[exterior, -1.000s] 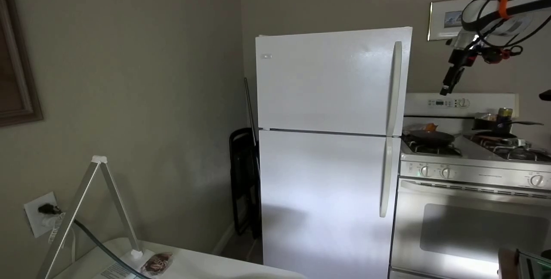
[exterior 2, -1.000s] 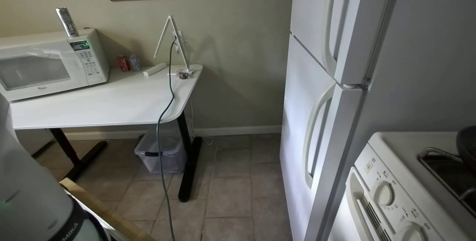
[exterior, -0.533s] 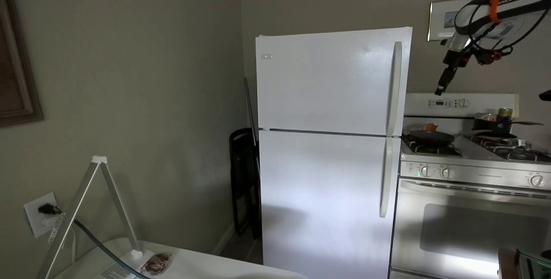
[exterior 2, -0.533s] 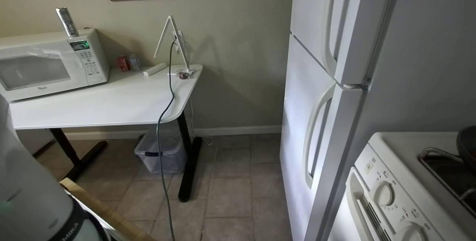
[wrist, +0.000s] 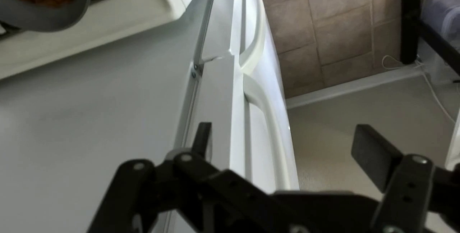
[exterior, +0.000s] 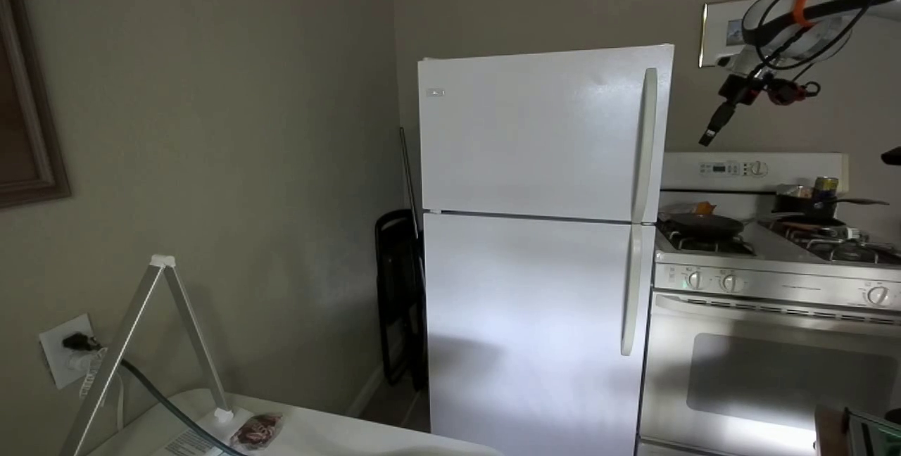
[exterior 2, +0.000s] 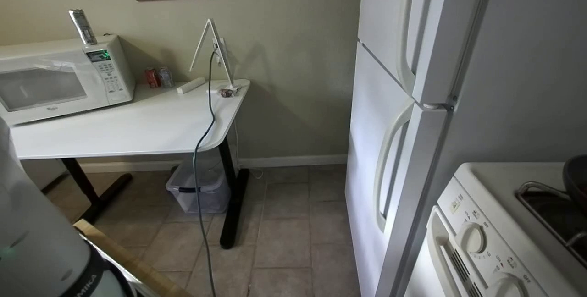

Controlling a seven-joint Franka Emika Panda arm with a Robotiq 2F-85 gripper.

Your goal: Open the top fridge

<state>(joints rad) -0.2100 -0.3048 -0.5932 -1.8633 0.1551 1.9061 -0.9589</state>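
The top fridge (exterior: 535, 136) is the shorter upper part of a white refrigerator, and its door is closed. It also shows in an exterior view (exterior 2: 379, 17) from the side. Its long white vertical handle (exterior: 645, 146) runs along the door's right edge. In the wrist view the upper handle (wrist: 272, 128) lies between my fingers but further off. My gripper (wrist: 285, 141) is wide open and empty, one finger on each side of the door edge. In an exterior view my gripper (exterior: 707, 138) hangs right of the fridge, apart from the handle, pointing down and left.
The lower fridge door (exterior: 528, 329) is closed, with its own handle (exterior: 631, 290). A stove (exterior: 774, 287) with a pan (exterior: 706, 225) stands right of the fridge. A white table (exterior 2: 119, 132) holds a microwave (exterior 2: 59, 77) and a white folding stand (exterior 2: 222, 54).
My gripper has moved left toward the fridge and slightly up. Its fingertips, earlier at the top edge of an exterior view, are now out of that view. The fridge doors have not moved.
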